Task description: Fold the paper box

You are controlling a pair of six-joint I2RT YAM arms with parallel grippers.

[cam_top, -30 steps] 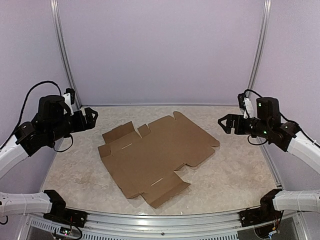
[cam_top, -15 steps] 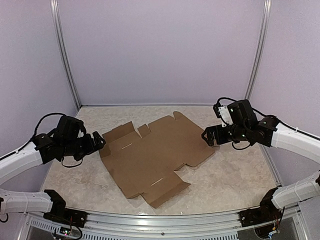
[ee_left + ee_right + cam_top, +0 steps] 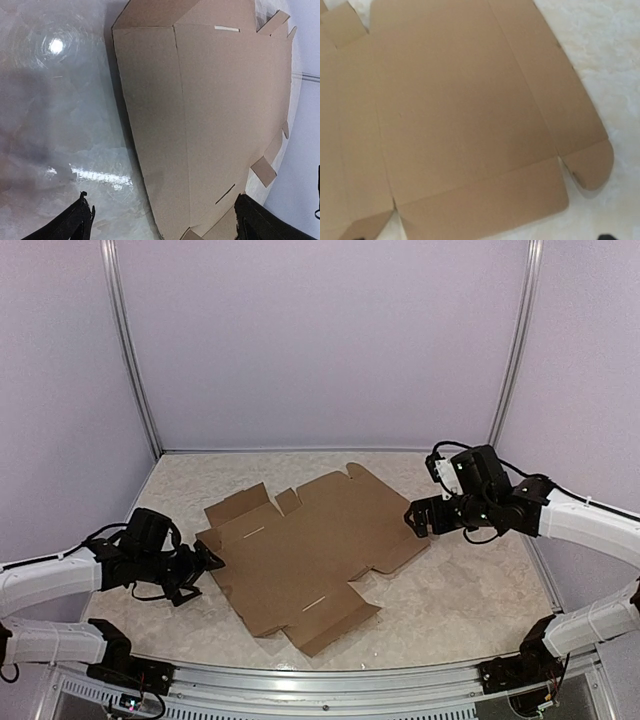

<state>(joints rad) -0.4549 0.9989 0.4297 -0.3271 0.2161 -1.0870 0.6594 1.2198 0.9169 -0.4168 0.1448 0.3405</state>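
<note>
Lilac walls (image 3: 320, 340) close in the cell on three sides, with pale metal posts (image 3: 128, 350) at the far corners. The table (image 3: 470, 590) has a mottled, marble-like top, glossy enough to throw a lamp glare in my left wrist view. The paper box (image 3: 310, 550) lies mid-table as one flat, unfolded brown sheet, turned at an angle to the table edges, its panels creased but not raised. The left arm (image 3: 50, 580) reaches in low from the left side, and the right arm (image 3: 590, 525) comes in from the right. The left gripper (image 3: 205, 562) sits down near the tabletop just beside the sheet's left edge; its fingertips (image 3: 75, 225) stand wide apart and pinch nothing. The right gripper (image 3: 415, 518) hangs over the sheet's right edge; from its own camera I see only dark slivers at the lower corners, so I read its jaws as spread too, with nothing held. A narrow slit (image 3: 226, 28) shows near the sheet's left end, and small tabs (image 3: 288, 500) jut out on the far edge.
</note>
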